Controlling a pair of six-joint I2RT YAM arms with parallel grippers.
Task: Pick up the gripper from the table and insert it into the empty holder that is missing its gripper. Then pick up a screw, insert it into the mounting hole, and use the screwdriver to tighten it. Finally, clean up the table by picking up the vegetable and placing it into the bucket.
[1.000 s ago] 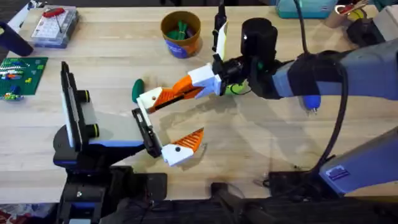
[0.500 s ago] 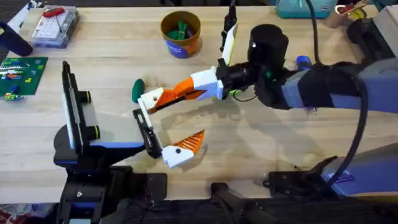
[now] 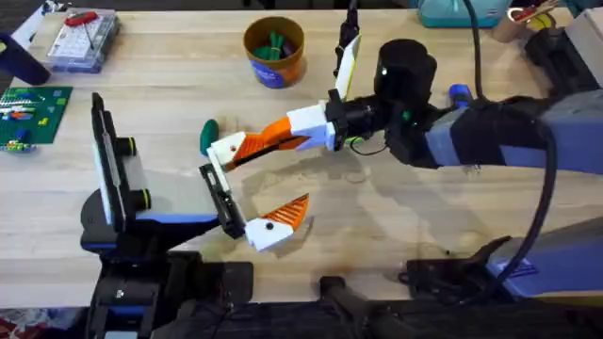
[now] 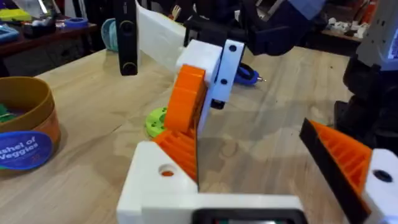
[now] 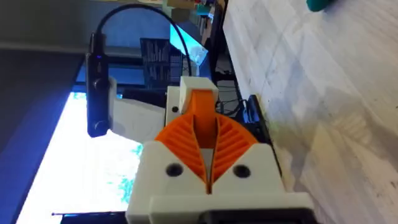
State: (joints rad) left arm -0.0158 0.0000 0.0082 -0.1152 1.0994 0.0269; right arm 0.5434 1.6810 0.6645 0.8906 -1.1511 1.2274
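My right gripper (image 3: pixel 247 146) reaches in from the right and is shut on the gripper (image 3: pixel 224 151), a white block with an orange ribbed wedge. The block rests at the far end of the holder (image 3: pixel 221 200), the black bar on my left arm. In the left wrist view the gripper (image 4: pixel 163 180) sits against the bar, with the right fingers (image 4: pixel 186 99) clamped on its wedge. Its twin (image 3: pixel 275 224) is mounted at the bar's near end, and the gap between is empty. The vegetable (image 3: pixel 208 137) lies just beyond the block. The bucket (image 3: pixel 273 73) stands at the far middle.
A lime green round piece (image 4: pixel 155 121) lies under the right gripper, and a blue-handled tool (image 4: pixel 249 73) lies behind it. A clear parts box (image 3: pixel 83 38) and a green board (image 3: pixel 33 108) sit at the far left. The bucket holds green pieces.
The right arm's elbow swung toward the near right side. Its gripper kept the white and orange piece at the holder's far end. The left arm has not moved.
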